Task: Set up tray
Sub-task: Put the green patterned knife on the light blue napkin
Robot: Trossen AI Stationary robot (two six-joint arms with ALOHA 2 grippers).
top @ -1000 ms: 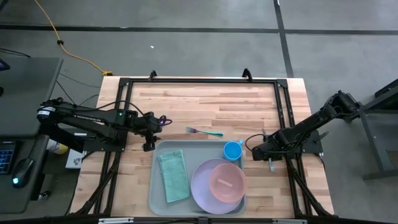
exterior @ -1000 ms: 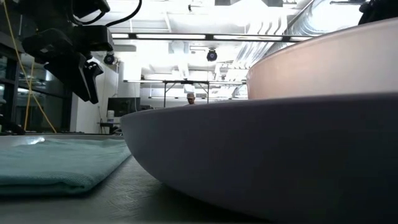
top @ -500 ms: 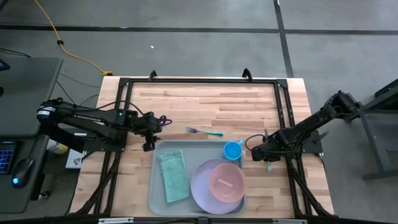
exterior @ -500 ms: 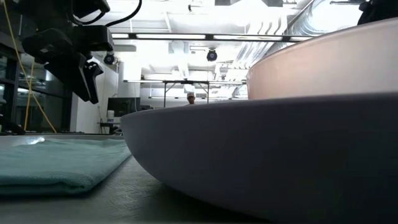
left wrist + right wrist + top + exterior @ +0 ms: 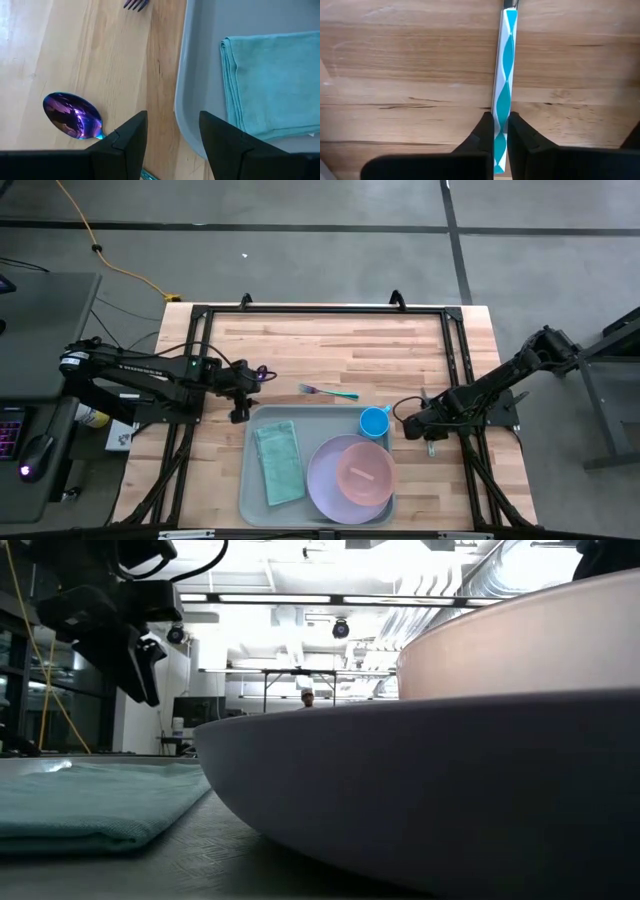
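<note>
tray [image 5: 252, 480] holds folded cloth [image 5: 278, 463], plate [image 5: 325, 480] with bowl [image 5: 364, 472], cup [image 5: 374, 422].

The table [image 5: 340, 345] is being lit evenly from above in the high view, with only faint, soft shadows being cast beneath the arms. In the low view, ceiling strip lights [image 5: 300, 598] are glaring to near white (detail is being lost there), while the lavender plate [image 5: 430, 800] close to the lens is being rendered soft. A bright reflection is being thrown off the iridescent spoon bowl [image 5: 72, 115] in the left wrist view. The patterned knife handle is being shown sharply, under flat light.
</note>
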